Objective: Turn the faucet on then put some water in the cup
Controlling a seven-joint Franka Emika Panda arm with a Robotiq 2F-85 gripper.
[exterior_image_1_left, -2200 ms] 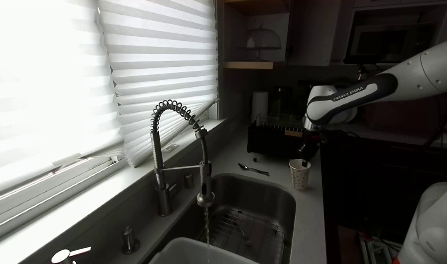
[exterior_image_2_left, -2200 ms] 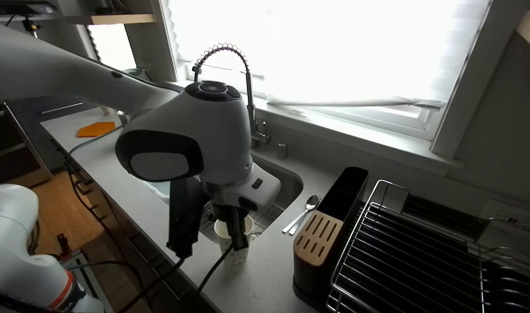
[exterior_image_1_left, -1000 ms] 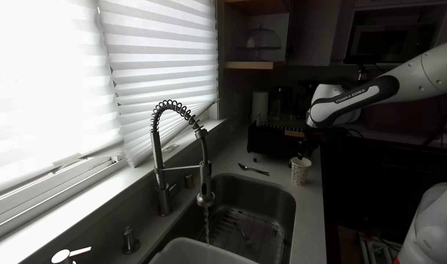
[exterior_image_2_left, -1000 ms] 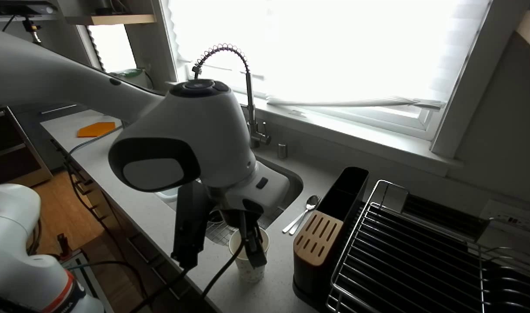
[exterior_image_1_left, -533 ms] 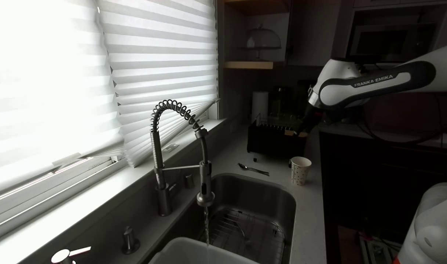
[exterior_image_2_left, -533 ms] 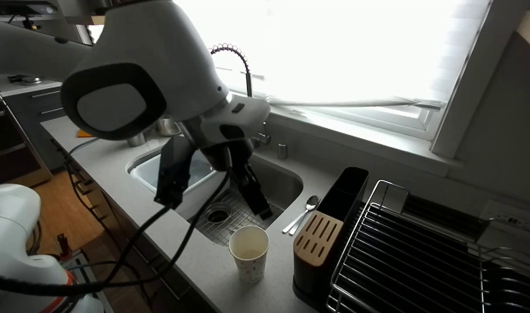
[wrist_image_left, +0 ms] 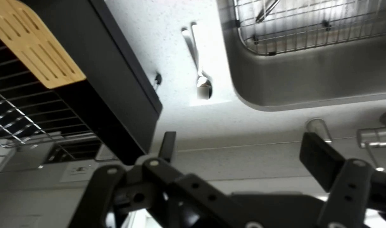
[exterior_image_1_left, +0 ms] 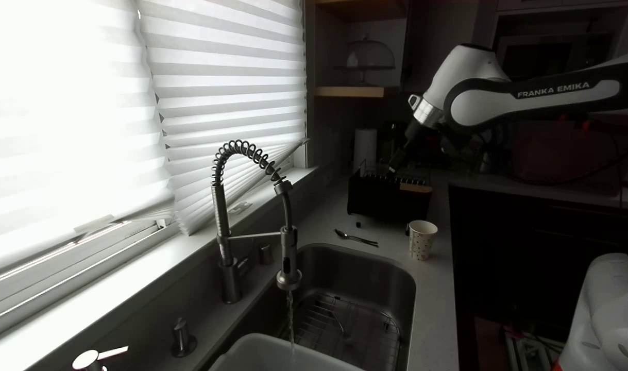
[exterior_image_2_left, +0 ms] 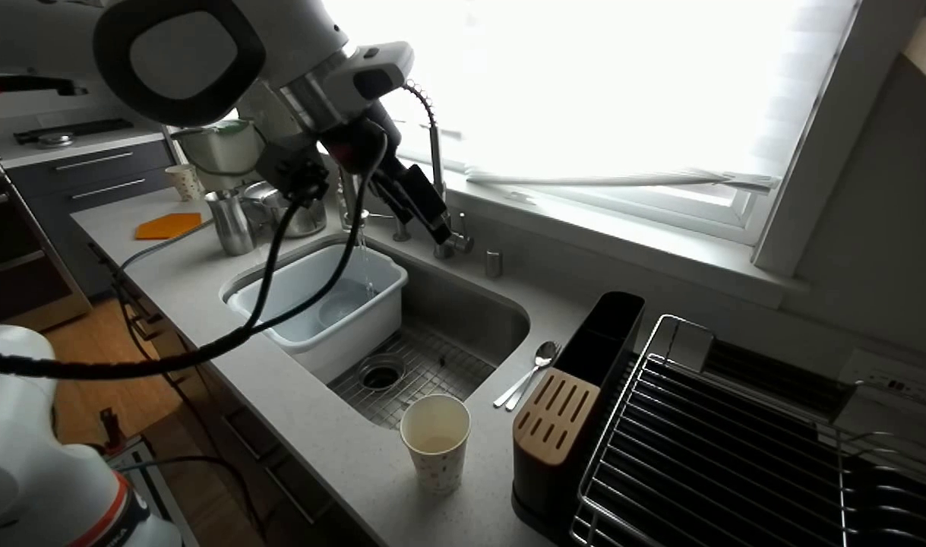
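The cup [exterior_image_1_left: 422,240], cream-white with small specks, stands upright on the counter beside the sink in both exterior views. Its open mouth shows in an exterior view, but whether the pale patch inside is liquid I cannot tell. The faucet [exterior_image_1_left: 289,257] has a coiled-spring neck, and a thin stream of water [exterior_image_1_left: 291,317] falls from its spray head. My gripper [wrist_image_left: 238,142] is open, its fingers [wrist_image_left: 319,160] wide apart with nothing between them. In an exterior view the gripper [exterior_image_2_left: 432,216] is raised well clear of the cup, hiding part of the faucet. The cup is outside the wrist view.
A white tub [exterior_image_2_left: 356,334] in the sink catches the stream. A spoon and fork [exterior_image_2_left: 529,376] lie by the sink. A black utensil holder [exterior_image_2_left: 554,425] and wire dish rack [exterior_image_2_left: 721,456] stand near the cup. Another speckled cup [exterior_image_2_left: 183,182] sits at the counter's far end.
The gripper was at the cup and has let it go, then risen up and away from it. The cup shifted slightly along the counter before release and now stays put. Water keeps running.
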